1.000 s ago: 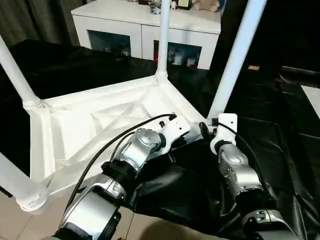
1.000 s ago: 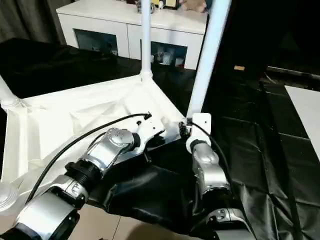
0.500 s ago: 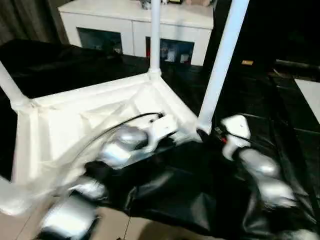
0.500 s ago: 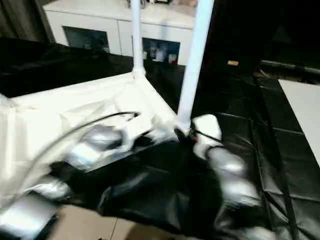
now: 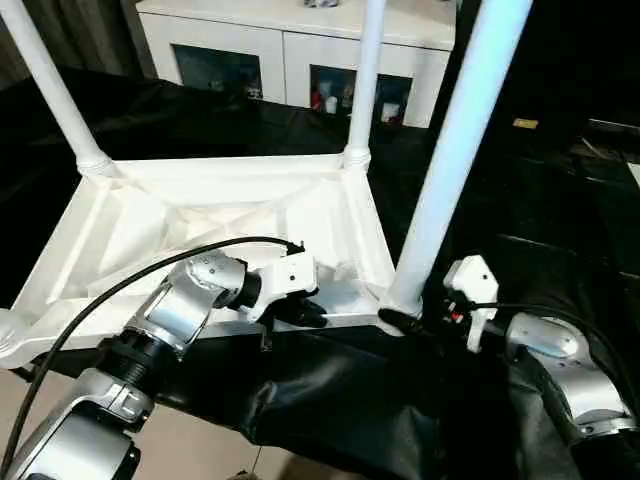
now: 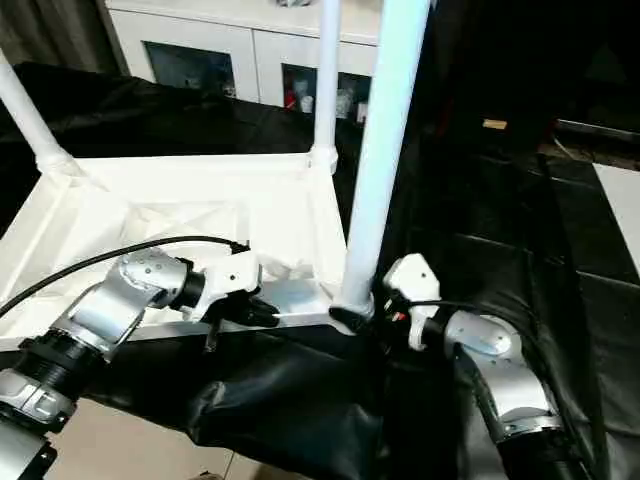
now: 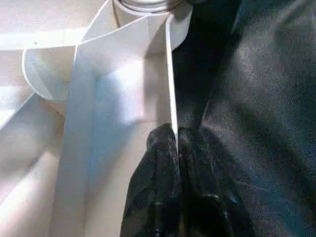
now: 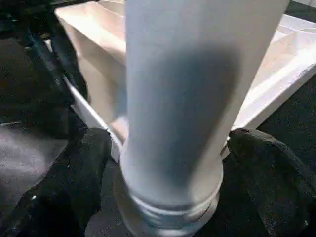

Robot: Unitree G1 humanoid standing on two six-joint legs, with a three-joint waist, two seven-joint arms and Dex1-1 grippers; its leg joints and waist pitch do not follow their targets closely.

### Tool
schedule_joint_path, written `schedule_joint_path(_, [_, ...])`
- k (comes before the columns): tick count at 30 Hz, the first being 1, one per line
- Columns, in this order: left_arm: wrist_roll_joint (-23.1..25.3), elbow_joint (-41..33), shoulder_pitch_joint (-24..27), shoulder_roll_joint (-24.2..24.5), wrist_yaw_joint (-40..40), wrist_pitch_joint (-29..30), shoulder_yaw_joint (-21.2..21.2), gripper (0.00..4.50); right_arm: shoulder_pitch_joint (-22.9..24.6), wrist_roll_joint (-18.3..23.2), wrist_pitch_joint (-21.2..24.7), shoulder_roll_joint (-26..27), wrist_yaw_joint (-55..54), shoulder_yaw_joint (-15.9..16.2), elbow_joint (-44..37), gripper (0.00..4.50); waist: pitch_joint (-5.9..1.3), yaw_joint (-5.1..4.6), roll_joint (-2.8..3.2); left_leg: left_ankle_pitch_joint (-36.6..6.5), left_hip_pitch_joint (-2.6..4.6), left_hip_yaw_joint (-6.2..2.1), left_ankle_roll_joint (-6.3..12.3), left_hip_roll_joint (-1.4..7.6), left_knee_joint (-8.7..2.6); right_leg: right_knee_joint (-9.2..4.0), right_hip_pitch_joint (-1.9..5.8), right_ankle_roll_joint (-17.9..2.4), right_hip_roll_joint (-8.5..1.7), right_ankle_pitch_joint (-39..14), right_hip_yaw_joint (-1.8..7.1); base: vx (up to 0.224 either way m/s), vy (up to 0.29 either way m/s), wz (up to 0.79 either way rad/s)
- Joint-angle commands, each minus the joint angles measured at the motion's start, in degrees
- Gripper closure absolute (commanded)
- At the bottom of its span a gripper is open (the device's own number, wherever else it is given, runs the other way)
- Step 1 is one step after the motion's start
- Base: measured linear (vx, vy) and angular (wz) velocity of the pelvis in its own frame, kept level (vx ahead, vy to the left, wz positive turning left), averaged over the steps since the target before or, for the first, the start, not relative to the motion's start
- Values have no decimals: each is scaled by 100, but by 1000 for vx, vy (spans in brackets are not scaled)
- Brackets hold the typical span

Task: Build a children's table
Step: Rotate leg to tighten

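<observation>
The children's table [image 5: 200, 215] lies upside down on a black sheet [image 5: 540, 220] that covers the work surface, its all-white ribbed underside facing up and its round tapering legs pointing upward from the corners. The nearest leg [image 5: 450, 160] rises from the corner closest to the right arm, a second leg [image 5: 362, 80] stands at the far corner in front of the cabinet, a third [image 5: 50, 85] stands at the far left corner, and the base of a fourth [image 5: 8, 335] shows at the near left edge. Diagonal ribs cross the shallow recess of the tabletop between its raised rim walls. The left gripper [image 7: 177, 143] is clenched on the thin near rim wall of the tabletop, one black finger on each side of the wall, a short way along from the nearest leg's socket. The right gripper [image 8: 168, 163] stands spread wide around the base of that nearest leg, with one finger [image 8: 84, 163] on either side of the collar; whether the pads touch the leg cannot be told. Behind the table stands a white cabinet [image 5: 290, 45] with glass-fronted doors, and small objects, too small to make out, sit behind the glass.
</observation>
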Motion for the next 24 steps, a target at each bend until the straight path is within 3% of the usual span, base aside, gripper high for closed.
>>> schedule_joint_path(1, [171,0,173,81,-205,125,-309,450,-52,16,50,-87,119,56,26,31,-314,20,-79,-969,13,-179,445,469,-375,-352,300,-1312,-480,-1343,373,0,0,0])
schedule_joint_path(4, [179,-30,179,89,-197,146,-303,450,-86,36,75,-101,152,35,40,58,-323,19,-79,-956,27,-175,392,467,-371,-345,293,-1289,-472,-1308,384,0,0,0])
schedule_joint_path(11, [196,-7,188,114,-172,139,-328,450,-77,26,83,-59,219,27,77,116,-346,24,-88,-767,5,-168,473,447,-342,-305,318,-1346,-469,-1006,381,0,0,0])
schedule_joint_path(17, [202,-30,209,157,-186,188,-352,450,-60,-32,67,-93,320,98,104,175,-339,26,-92,-853,7,-169,434,447,-337,-318,313,-1314,-468,-1192,380,0,0,0])
schedule_joint_path(24, [205,-41,219,171,-184,201,-363,450,-52,-103,49,-97,363,151,148,185,-335,22,-89,-942,14,-173,382,446,-337,-331,303,-1257,-463,-1340,379,0,0,0])
